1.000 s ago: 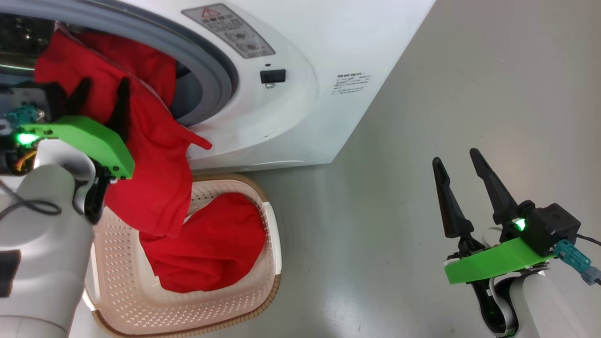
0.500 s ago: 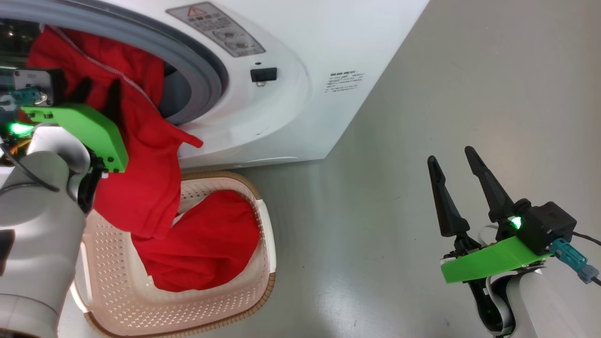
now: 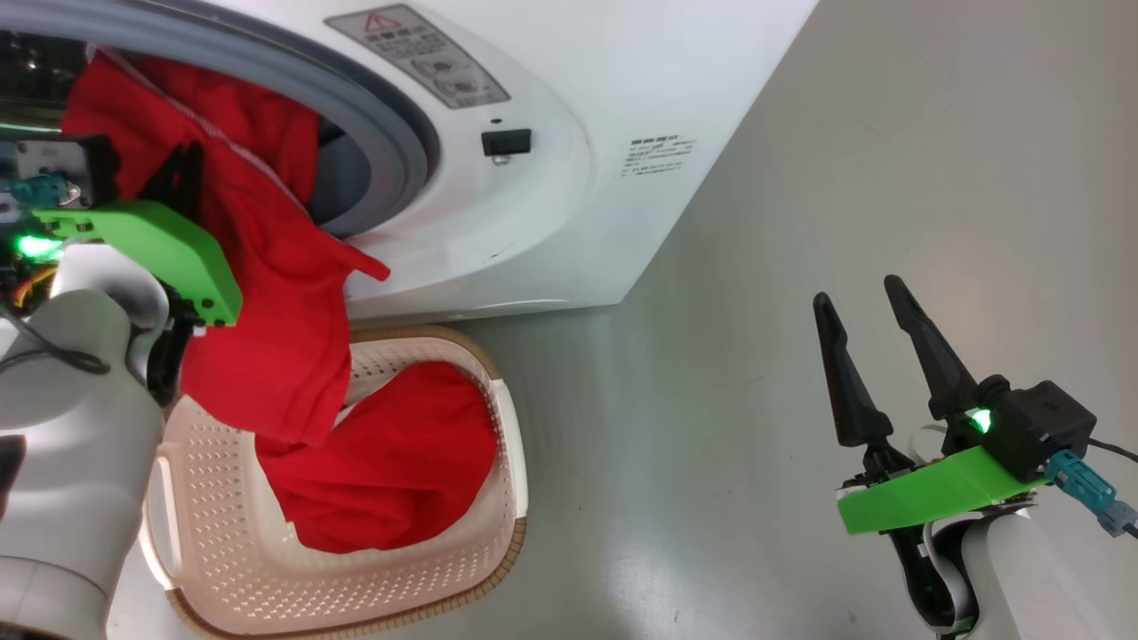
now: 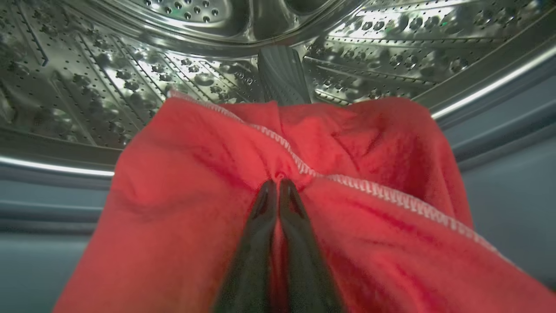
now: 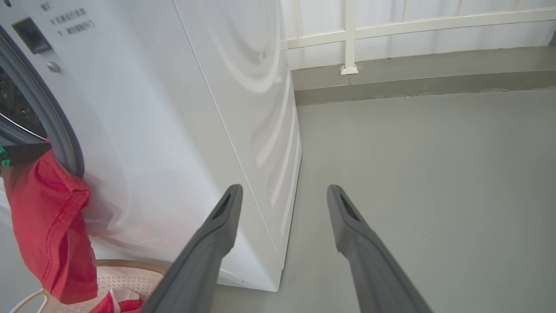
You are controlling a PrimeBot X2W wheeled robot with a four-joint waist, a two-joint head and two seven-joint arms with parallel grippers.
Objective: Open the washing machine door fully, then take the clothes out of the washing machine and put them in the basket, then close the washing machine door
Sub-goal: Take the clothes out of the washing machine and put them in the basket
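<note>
- Left gripper: clenched on a fold of the red clothes at the washing machine mouth.
- Clothes: hang into the basket, whose left side shows beside the forearm.
- Right gripper: released, empty, well apart.

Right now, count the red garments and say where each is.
2. One garment lies in the basket; the other garment drapes from the washing machine, pinched by the left gripper. More may be hidden.
</note>
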